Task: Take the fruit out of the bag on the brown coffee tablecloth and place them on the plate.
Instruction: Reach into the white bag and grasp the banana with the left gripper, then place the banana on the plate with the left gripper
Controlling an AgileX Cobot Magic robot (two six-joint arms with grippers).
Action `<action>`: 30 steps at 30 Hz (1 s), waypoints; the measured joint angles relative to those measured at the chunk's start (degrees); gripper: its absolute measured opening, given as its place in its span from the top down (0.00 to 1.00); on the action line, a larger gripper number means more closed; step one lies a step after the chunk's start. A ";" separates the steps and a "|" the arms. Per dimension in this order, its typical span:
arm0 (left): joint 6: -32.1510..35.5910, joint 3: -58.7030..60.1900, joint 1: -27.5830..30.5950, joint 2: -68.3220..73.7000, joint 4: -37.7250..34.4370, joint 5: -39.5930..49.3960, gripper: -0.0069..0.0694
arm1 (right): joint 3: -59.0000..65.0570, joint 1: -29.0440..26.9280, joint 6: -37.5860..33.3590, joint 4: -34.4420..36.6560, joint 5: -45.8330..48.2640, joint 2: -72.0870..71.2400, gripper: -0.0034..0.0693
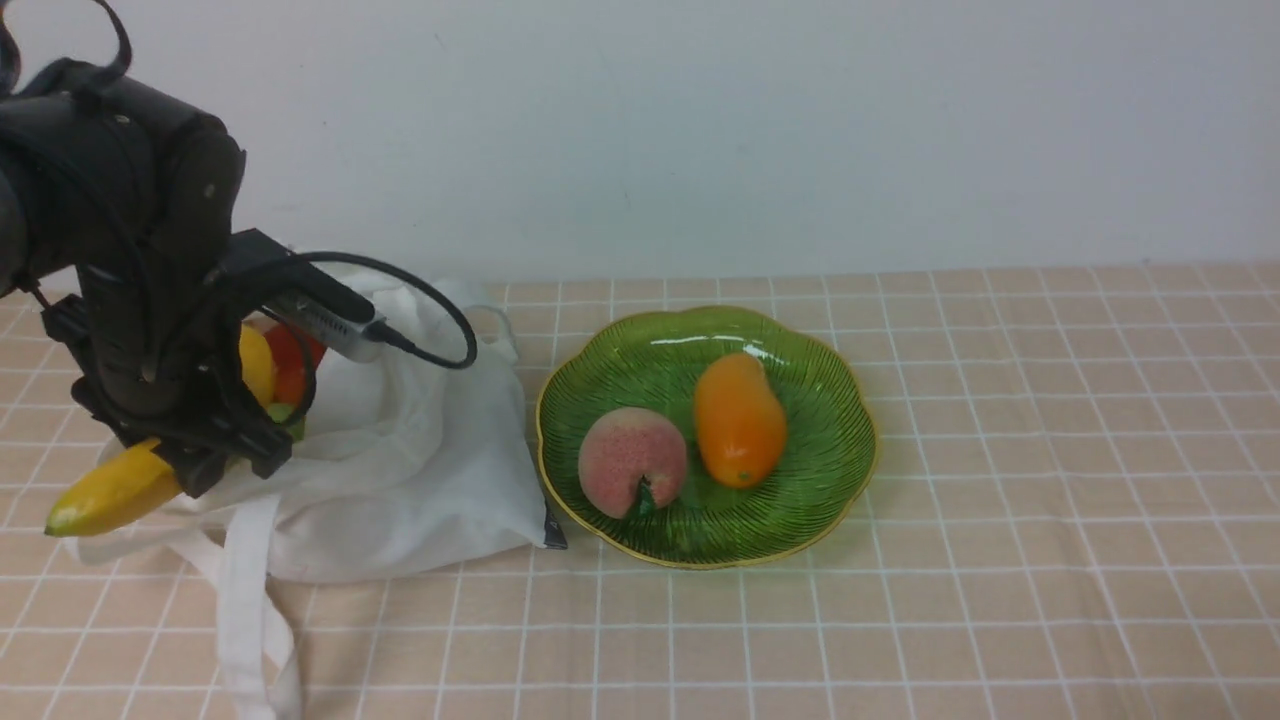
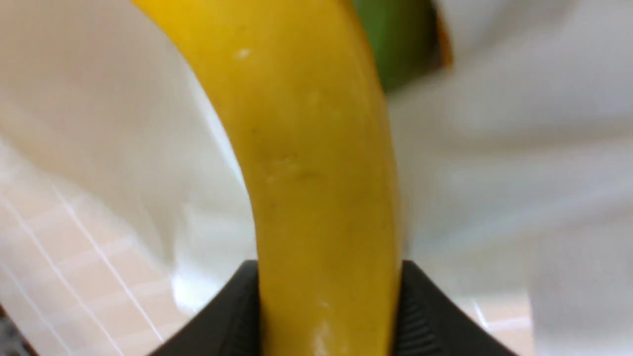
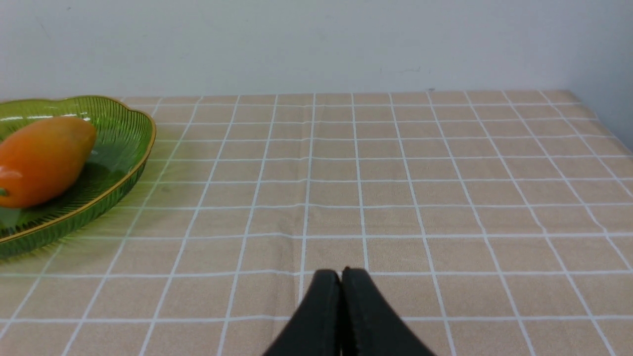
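My left gripper (image 1: pixel 205 455) is shut on the yellow banana (image 1: pixel 110 492), held over the mouth of the white bag (image 1: pixel 420 450); its greenish tip points left. In the left wrist view the banana (image 2: pixel 316 163) fills the gap between the black fingers (image 2: pixel 425 316). A red round fruit (image 1: pixel 292 365) and a bit of green apple (image 1: pixel 285 415) show in the bag's opening behind the arm. The green plate (image 1: pixel 800 350) lies right of the bag and holds a pink peach (image 1: pixel 632 460) and an orange mango (image 1: pixel 738 420). My right gripper (image 3: pixel 340 277) is shut and empty, low over the tablecloth (image 3: pixel 395 188).
The bag's white strap handles (image 1: pixel 245 610) trail toward the front edge. A black cable (image 1: pixel 440 310) loops from my left wrist over the bag. The plate's rim (image 3: pixel 143 148) and the mango (image 3: pixel 44 158) show in the right wrist view. A pale wall stands behind.
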 joint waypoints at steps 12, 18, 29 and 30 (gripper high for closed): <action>-5.85 -2.86 -0.48 -8.25 -7.27 1.91 0.54 | 0.00 0.00 0.00 0.00 0.00 0.00 0.97; -6.03 -2.86 -0.48 -9.46 -9.01 1.99 0.54 | 0.00 0.00 0.00 0.00 0.00 0.00 0.97; -6.08 -2.86 -0.48 -5.88 -24.41 1.94 0.54 | 0.00 0.00 0.00 0.00 0.00 0.00 0.97; -6.05 -2.86 -0.48 -5.77 -25.50 1.89 0.54 | 0.00 0.00 0.00 0.00 0.00 0.00 0.97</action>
